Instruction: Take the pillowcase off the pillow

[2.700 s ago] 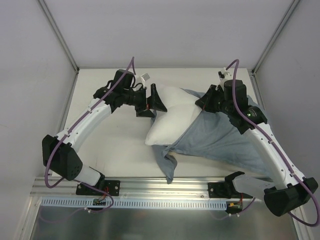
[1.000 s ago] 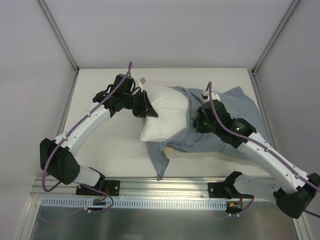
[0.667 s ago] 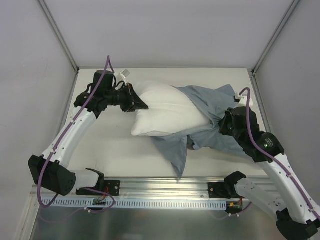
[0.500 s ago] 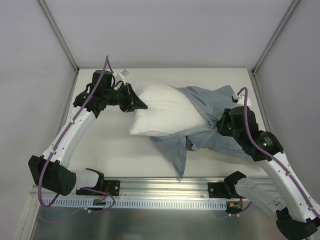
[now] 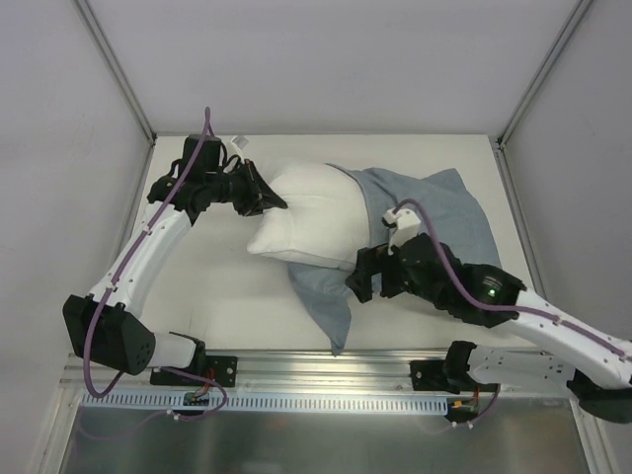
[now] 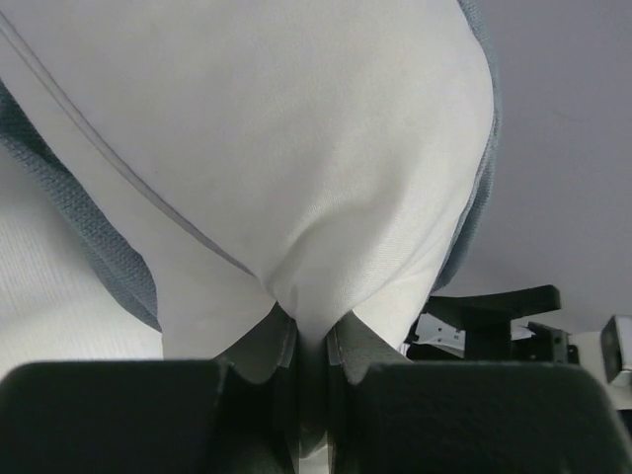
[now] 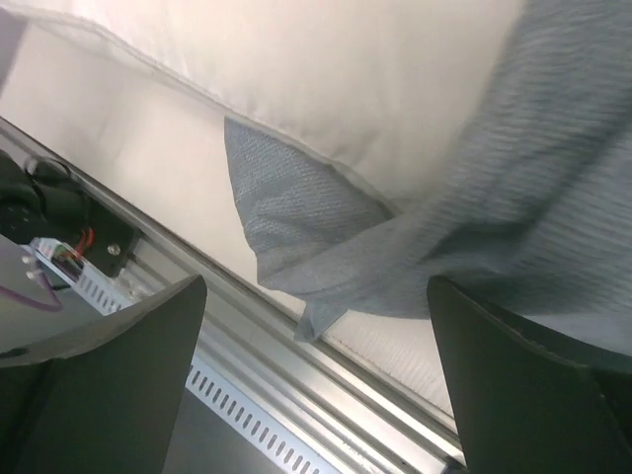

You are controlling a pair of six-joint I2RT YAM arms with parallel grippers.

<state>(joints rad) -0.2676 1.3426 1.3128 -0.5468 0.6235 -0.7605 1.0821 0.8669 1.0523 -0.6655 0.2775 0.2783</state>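
The pillow (image 5: 311,212) is lying mid-way across the table (image 5: 217,286), its 3 o'clock end seemingly sitting inside the pillowcase (image 5: 434,207), which is trailing out beneath toward 6 o'clock. The left gripper (image 5: 276,201) is pinching the pillow's 9 o'clock corner, and the right gripper (image 5: 360,280) is hovering at its 5 o'clock.

right tool (image 5: 362,280) swung left and opened, pillowcase (image 5: 439,202) let go

Bare worktop (image 5: 222,281) is left open near-left of the pillow (image 5: 316,212) and in a far strip behind it. Middle and right are taken up by the pillowcase (image 5: 439,202); the near-right edge is crossed by the right arm (image 5: 553,321).
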